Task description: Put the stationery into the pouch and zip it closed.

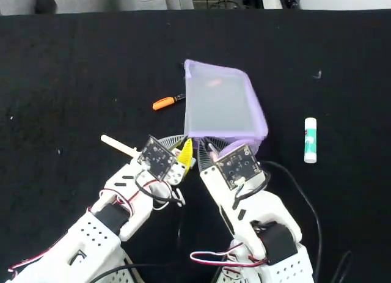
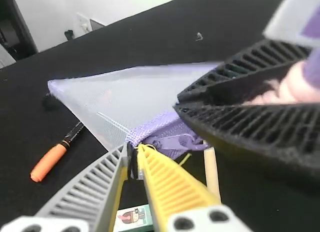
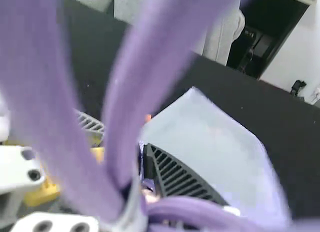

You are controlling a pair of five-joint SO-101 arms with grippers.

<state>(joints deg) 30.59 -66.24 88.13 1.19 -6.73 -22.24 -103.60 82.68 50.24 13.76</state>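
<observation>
A: Several items lie outside the pouch (image 1: 220,102) on the counter (image 1: 61,81), among them an orange pen (image 1: 164,103) at its 9 o'clock, a glue stick (image 1: 310,140) at 3 o'clock, and a wooden stick (image 1: 117,146) near 7 o'clock. Which step is this?

B: Opening the mouth, I judge. Both grippers meet at the pouch's 6 o'clock edge, where the zipper (image 2: 160,137) runs. The left gripper (image 2: 131,153) has its grey and yellow fingers pressed together on the purple corner at the zipper's end.

A: And the right gripper (image 2: 179,103)?

B: Just beside it, toward 5 o'clock. Its black fingers seem clamped on the purple rim, and fabric drapes across its own camera.

A: Pose?

B: The left arm (image 1: 116,209) and right arm (image 1: 263,216) stretch forward from the near side and lean toward each other, tips nearly touching.

A: Next?

B: Probably draw the two holds apart so the mouth gapes. Then one gripper must let go to fetch the pen. The pouch looks limp, so the other hold must keep the rim up.
</observation>
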